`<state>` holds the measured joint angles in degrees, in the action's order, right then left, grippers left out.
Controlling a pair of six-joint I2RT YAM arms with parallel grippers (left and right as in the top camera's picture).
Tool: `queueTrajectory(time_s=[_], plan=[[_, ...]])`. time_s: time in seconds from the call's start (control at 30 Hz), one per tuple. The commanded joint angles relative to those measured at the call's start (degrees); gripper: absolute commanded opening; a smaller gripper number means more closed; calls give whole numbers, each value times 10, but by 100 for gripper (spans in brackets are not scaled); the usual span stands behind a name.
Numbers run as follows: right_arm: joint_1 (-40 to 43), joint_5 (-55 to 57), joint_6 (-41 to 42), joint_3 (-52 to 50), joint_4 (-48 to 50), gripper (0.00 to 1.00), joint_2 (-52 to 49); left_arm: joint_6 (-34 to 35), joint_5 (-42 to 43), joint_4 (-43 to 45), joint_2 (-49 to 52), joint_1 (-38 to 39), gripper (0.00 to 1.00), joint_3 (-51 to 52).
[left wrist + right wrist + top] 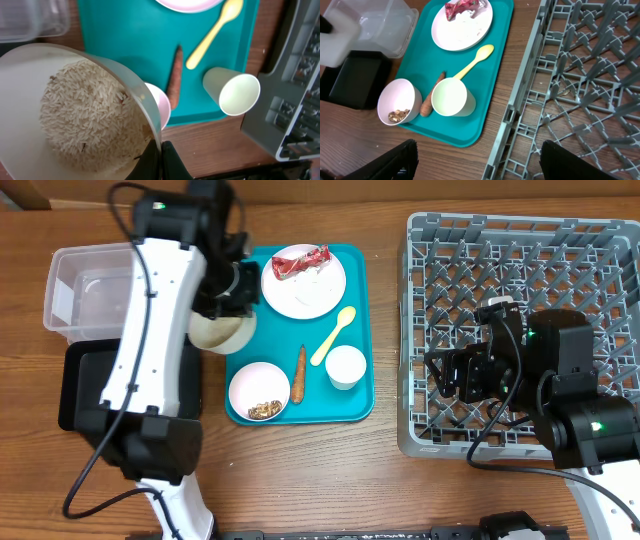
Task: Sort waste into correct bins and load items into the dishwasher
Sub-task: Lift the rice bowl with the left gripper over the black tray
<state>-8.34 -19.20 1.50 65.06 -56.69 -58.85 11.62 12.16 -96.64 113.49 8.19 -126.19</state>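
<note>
Left gripper (162,160) is clamped on the rim of the rice bowl (90,115), held over the teal tray's left edge. Step looks like rice disposal. Next: carry it over the black bin and tip. Right gripper (450,375) is wide open and empty.

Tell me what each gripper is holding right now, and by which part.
The left gripper holds the bowl of rice, pinched at its rim. The right gripper holds nothing; its jaws stand open.
</note>
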Motion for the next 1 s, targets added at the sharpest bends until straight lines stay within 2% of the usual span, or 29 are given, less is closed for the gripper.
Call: queueTrajectory(time_s=[0.0, 0.2, 0.4, 0.7, 0.83, 0.97], plan=[[1, 0, 2, 13, -1, 81, 1, -13, 13, -2, -68, -36, 4, 6], [1, 0, 2, 13, -1, 81, 1, -13, 2, -2, -163, -98, 4, 75], [1, 0, 2, 13, 0, 81, 1, -40, 24, 25, -238, -160, 4, 199], [1, 0, 2, 13, 0, 81, -5, -157, 192, 162, -262, -256, 4, 412], [1, 0, 2, 13, 0, 81, -6, -212, 268, 223, -257, -306, 4, 483], [1, 0, 2, 13, -1, 81, -6, -277, 344, 243, -243, -363, 4, 526]])
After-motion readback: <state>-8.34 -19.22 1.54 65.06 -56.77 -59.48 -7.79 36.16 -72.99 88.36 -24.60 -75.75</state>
